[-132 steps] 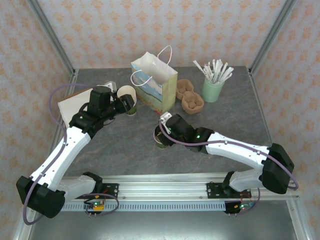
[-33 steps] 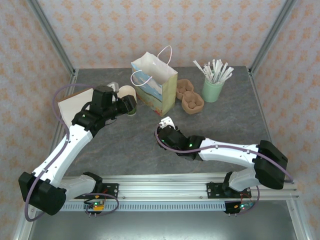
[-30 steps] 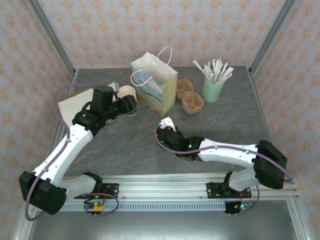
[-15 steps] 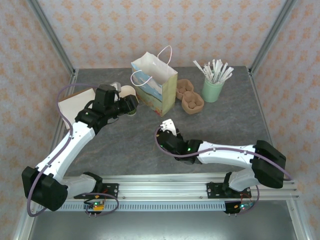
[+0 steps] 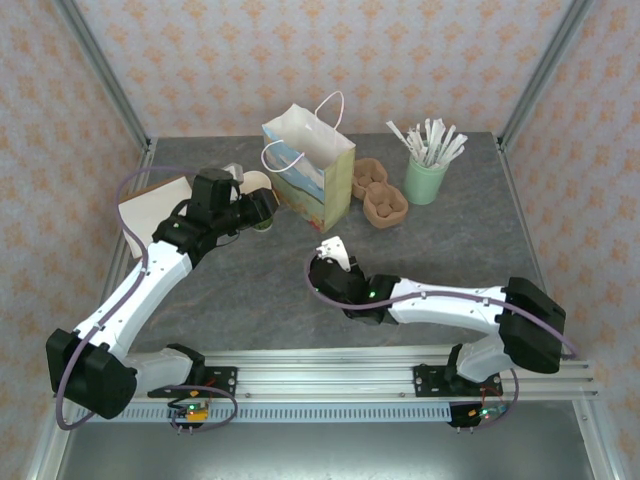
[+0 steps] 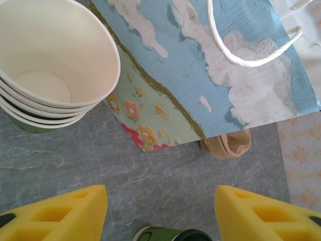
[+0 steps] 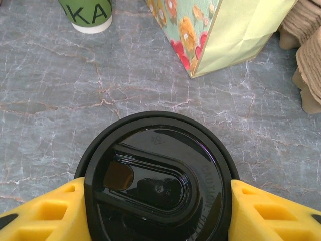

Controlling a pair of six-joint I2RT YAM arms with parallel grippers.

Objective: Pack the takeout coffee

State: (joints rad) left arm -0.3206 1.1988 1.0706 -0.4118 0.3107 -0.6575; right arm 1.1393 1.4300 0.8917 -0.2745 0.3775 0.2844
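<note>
Clamped on the takeout coffee (image 7: 158, 183) from both sides with the yellow fingers (image 7: 45, 211) of the right gripper (image 7: 158, 211), pressed against the rim of its black lid. Reads "CAUTION" in raised letters along the lid's right rim; the other embossing too faint to make out. Hidden under the lid in the right wrist view, the cup's body; in the top view, tucked beneath the right gripper (image 5: 330, 268) over the grey table (image 5: 470, 240), in front of the paper bag (image 5: 310, 170). Cannot tell whether lifted or resting. Reads "KA" in black on the green base of the stack of cream cups (image 7: 88, 14), cut off by the top edge. Partly open, the left gripper (image 6: 160, 213), beside the stack and facing the bag's cloud print. Half hidden behind the bag, a brown cup carrier (image 6: 226, 144).
</note>
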